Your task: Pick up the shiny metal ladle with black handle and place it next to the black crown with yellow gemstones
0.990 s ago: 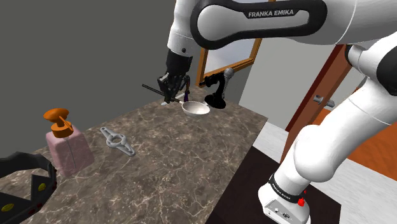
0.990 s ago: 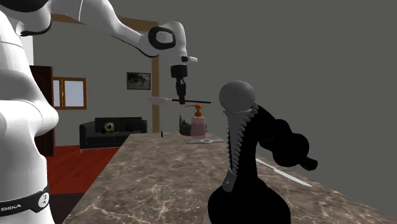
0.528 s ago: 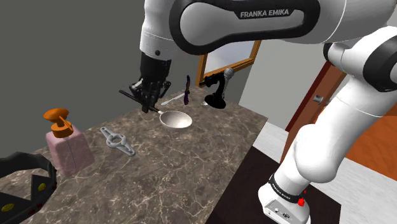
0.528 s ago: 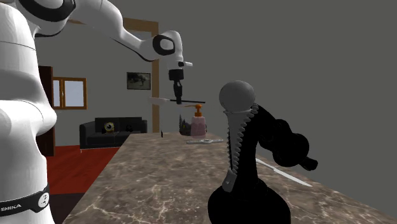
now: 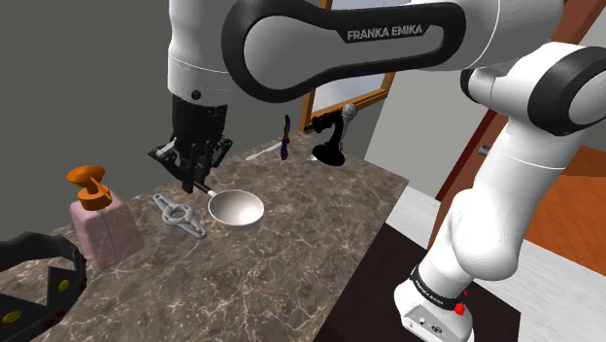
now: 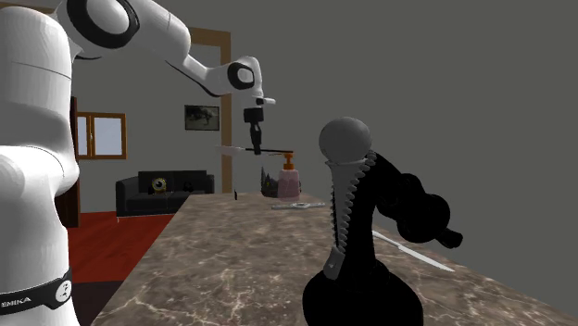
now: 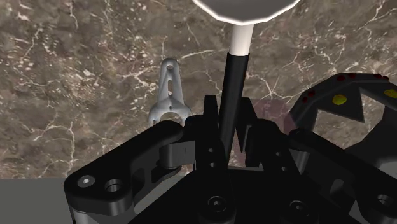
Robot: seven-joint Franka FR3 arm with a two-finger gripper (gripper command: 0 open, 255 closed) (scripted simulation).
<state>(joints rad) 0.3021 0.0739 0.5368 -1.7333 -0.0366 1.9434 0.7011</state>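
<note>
My black gripper (image 5: 194, 167) is shut on the black handle of the ladle (image 5: 236, 208), which hangs above the marble counter (image 5: 282, 262). Its shiny round bowl points toward the shoulder view's right. In the wrist view the fingers (image 7: 207, 125) clasp the handle of the ladle (image 7: 233, 76), and its pale bowl lies beyond them. The black crown with yellow gems (image 5: 37, 284) sits at the counter's near-left corner in the shoulder view. From the wrist, the crown (image 7: 343, 108) shows close beside the gripper (image 7: 226, 137). The second exterior view has the gripper (image 6: 255, 146) far back, with the ladle (image 6: 232, 146) held level.
A pink soap dispenser (image 5: 99, 222) with an orange pump stands between the crown and the gripper. A grey flat tool (image 5: 181, 216) lies under the ladle. A black corkscrew-like stand (image 5: 333, 138) and a purple item (image 5: 286, 138) sit at the counter's far end.
The arm has carried the ladle toward the shoulder view's left and lower, from near the black stand to above the grey tool, closer to the dispenser and crown.
</note>
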